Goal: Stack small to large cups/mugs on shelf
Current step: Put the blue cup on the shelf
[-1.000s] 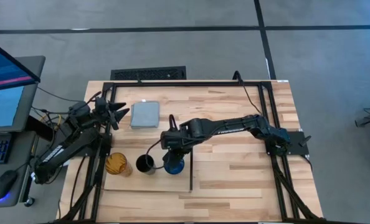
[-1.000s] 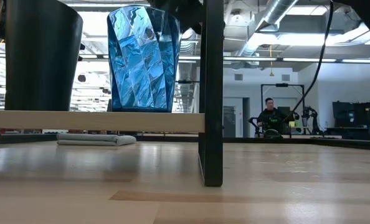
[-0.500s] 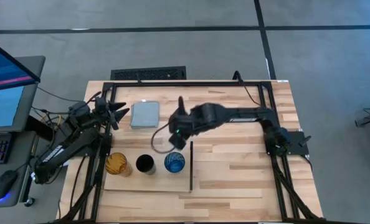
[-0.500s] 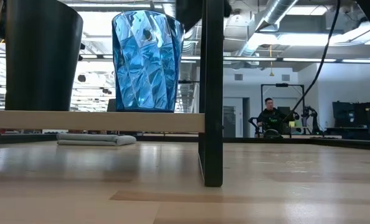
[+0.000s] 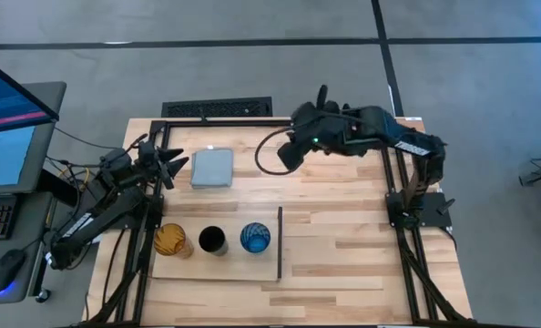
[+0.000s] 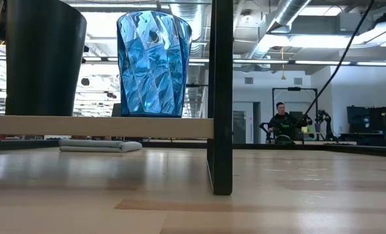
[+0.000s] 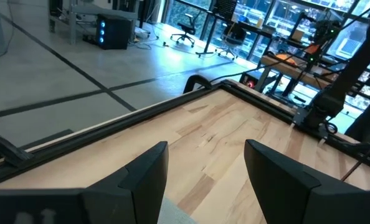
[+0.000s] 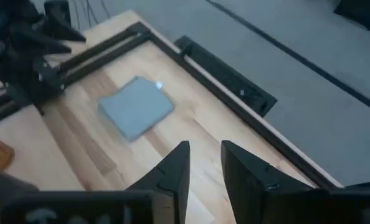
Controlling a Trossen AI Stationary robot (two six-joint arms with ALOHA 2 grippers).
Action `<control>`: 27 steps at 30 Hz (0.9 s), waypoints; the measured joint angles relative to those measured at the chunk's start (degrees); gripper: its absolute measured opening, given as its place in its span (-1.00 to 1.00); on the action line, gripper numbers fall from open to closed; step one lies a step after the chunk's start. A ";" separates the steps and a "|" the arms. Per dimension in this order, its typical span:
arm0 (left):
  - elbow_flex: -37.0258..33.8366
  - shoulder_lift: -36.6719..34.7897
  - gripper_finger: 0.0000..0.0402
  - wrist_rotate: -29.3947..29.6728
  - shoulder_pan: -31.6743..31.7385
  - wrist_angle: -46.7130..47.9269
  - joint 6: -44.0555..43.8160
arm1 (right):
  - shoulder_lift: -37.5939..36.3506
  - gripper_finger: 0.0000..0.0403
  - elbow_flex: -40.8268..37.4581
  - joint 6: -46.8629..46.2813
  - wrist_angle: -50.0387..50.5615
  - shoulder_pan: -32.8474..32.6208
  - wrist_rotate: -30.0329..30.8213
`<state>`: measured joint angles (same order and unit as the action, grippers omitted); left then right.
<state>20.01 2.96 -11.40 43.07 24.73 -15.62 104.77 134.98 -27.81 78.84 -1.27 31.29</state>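
Cups stand in one row on the shelf (image 5: 225, 267), the pale board at the near side of the table: the amber cup (image 5: 172, 240), then the black cup (image 5: 212, 240), then the blue cup (image 5: 255, 238) nearest the black strip (image 5: 280, 243), each apart from its neighbour. The cups are not yet stacked, so I judge the stacking still to be done; the good way now is to bring the right gripper straight down to the blue cup, because any low sweep could knock a cup. The right gripper (image 8: 202, 163) is raised over the far side of the table, its fingers partly open and holding nothing. The left gripper (image 7: 205, 163) waits at the left edge, beside the grey-blue pad (image 5: 212, 168), with fingers wide and empty. The table (image 5: 343, 237) is light wood inside a black frame (image 5: 270, 121). Behind it is a large room with a grey floor and desks, and a person (image 6: 282, 123) sits far at the back.
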 joint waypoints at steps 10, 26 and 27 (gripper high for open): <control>0.00 0.00 0.01 0.22 0.00 0.04 0.00 | 14.88 -0.44 -1.05 7.21 2.45 -0.35 -16.61; 0.00 0.02 0.01 0.06 0.00 0.28 0.13 | 23.80 -0.44 -1.13 6.30 -2.16 -3.99 -32.60; 0.00 0.02 0.01 0.07 0.00 0.26 0.13 | 23.80 -0.44 -1.11 5.86 -1.96 -4.08 -33.69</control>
<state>20.01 2.98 -11.32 43.07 25.00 -15.49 128.57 133.86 -21.94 76.88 -5.36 -2.40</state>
